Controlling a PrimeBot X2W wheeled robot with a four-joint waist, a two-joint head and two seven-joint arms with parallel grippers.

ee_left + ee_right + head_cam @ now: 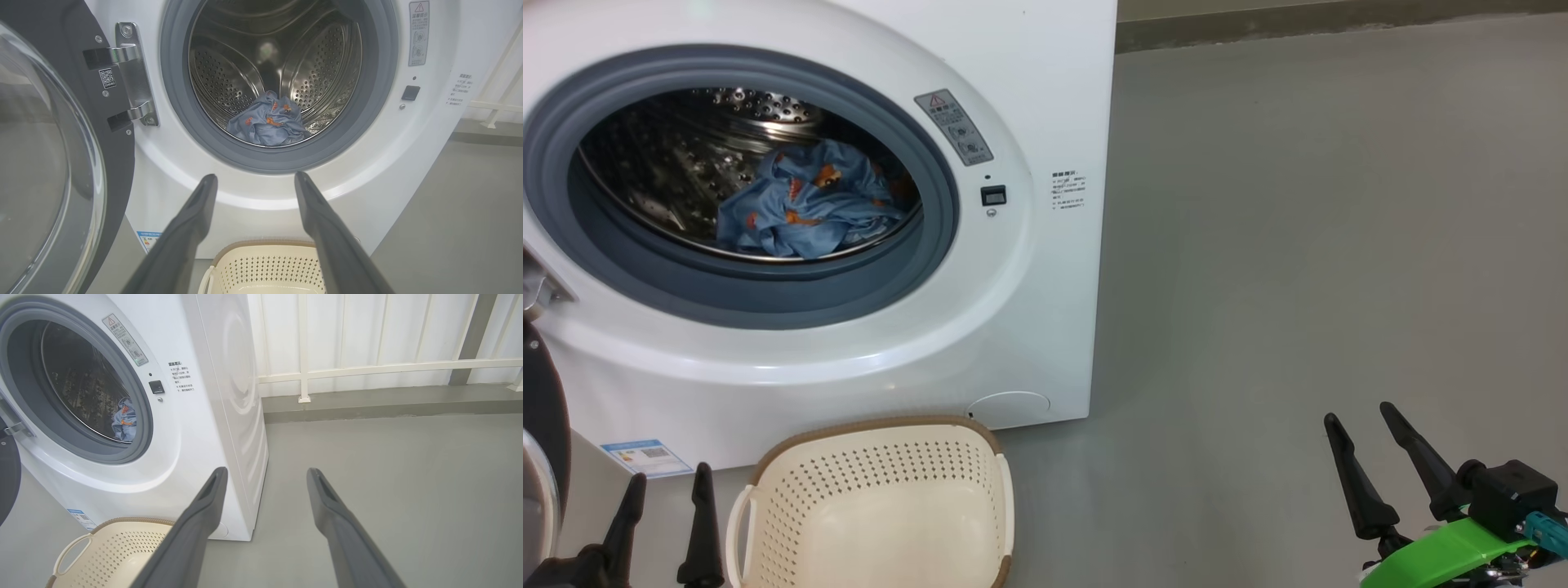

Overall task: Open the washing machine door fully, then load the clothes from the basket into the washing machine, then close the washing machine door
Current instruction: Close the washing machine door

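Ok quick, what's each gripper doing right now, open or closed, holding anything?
Left gripper: open, holding nothing.
Right gripper: open, holding nothing.

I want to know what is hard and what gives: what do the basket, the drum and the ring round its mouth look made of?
The basket looks like matt cream moulded plastic, punched with rows of holes. The drum seems polished steel: perforated and mirror-bright. The ring is probably rubber: dull grey, no shine.
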